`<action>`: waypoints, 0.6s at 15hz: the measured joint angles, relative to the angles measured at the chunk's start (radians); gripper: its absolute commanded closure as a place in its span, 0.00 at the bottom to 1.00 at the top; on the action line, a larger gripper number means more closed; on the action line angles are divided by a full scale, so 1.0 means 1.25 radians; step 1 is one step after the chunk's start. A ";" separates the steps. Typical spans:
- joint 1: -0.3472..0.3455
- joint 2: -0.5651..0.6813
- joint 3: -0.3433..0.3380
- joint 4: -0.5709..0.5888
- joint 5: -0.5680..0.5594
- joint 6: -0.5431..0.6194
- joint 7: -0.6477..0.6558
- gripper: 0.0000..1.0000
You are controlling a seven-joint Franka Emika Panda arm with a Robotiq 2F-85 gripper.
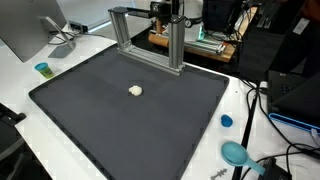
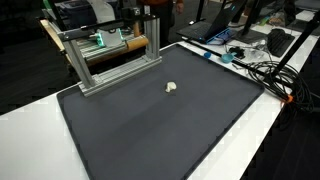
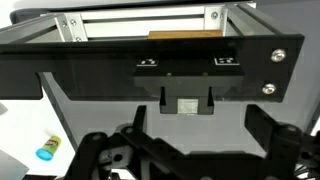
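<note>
A small white lump (image 1: 136,90) lies near the middle of a dark grey mat (image 1: 90,110), seen in both exterior views (image 2: 172,87). My gripper (image 3: 200,130) is open and empty. It hangs high at the back of the table, by the top of an aluminium frame (image 1: 150,40), far from the lump. In the wrist view its dark fingers spread to both sides, facing a black panel (image 3: 150,65) with a slot holding a small pale square (image 3: 187,105). The lump does not show in the wrist view.
The aluminium frame (image 2: 115,60) stands at the mat's back edge. A yellow-green tub with a teal lid (image 1: 42,69) sits on the white table near a monitor (image 1: 25,25). A blue cap (image 1: 226,121) and a teal scoop-like thing (image 1: 236,153) lie beside the mat. Cables (image 2: 265,70) clutter one side.
</note>
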State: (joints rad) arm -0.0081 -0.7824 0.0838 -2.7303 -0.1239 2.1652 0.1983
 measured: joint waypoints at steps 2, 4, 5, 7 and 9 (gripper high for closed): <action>0.000 0.007 -0.009 -0.002 0.000 0.002 -0.008 0.00; -0.001 0.013 -0.021 -0.007 0.001 0.013 -0.011 0.00; -0.001 0.016 -0.027 -0.010 0.002 0.019 -0.013 0.00; -0.001 0.024 -0.035 -0.012 0.005 0.029 -0.013 0.00; -0.001 0.033 -0.035 -0.012 0.006 0.036 -0.012 0.00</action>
State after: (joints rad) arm -0.0099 -0.7413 0.0401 -2.7451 -0.1159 2.2102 0.1828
